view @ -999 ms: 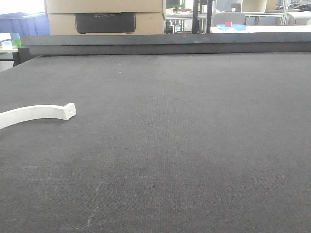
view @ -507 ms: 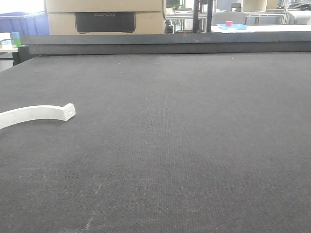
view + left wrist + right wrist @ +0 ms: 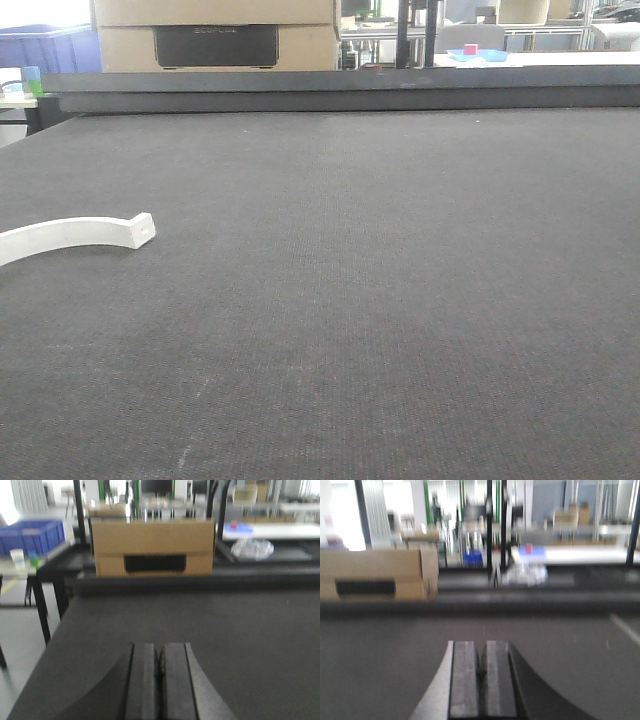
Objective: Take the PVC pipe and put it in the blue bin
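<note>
The PVC pipe (image 3: 75, 233) is a slim white arc lying flat on the dark table mat (image 3: 380, 280) at the far left of the front view. Its squared end with a small hole points right, and its other end runs off the frame. A blue bin (image 3: 32, 536) stands on a side table beyond the table's left edge, and the same blue bin (image 3: 45, 48) shows at the front view's top left. My left gripper (image 3: 159, 647) is shut with nothing in it, over bare mat. My right gripper (image 3: 481, 645) is also shut and empty. Neither gripper shows in the front view.
A cardboard box (image 3: 215, 35) stands behind a raised dark ledge (image 3: 340, 95) along the table's far edge. The table's left edge (image 3: 55, 645) drops to the floor. A clear plastic bag (image 3: 252, 547) lies beyond the ledge at the right.
</note>
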